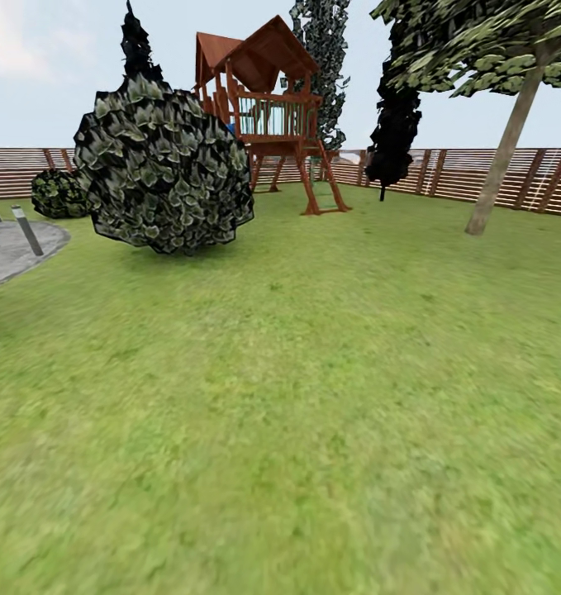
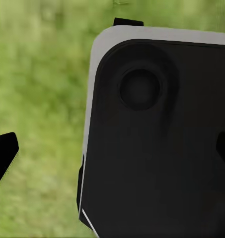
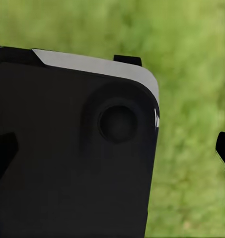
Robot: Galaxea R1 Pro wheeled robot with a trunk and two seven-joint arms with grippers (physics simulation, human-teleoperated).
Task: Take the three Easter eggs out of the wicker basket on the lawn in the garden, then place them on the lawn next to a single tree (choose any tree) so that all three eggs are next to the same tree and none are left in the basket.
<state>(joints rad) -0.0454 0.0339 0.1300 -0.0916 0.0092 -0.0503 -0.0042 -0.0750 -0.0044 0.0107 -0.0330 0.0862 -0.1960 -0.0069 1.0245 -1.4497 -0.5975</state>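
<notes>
Lawn [image 1: 313, 397] lies open ahead, tree [image 1: 501, 165] at two o'clock, bush [image 1: 160, 161] at eleven; both jaws spread wide and empty, arms tucked for driving, I judge.

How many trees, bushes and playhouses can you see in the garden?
Trees: 4 (pale-trunked tree, right black tree, speckled tree, left black tree)
Bushes: 2 (big bush, small bush)
Playhouses: 1 (playset)
Total: 7
</notes>
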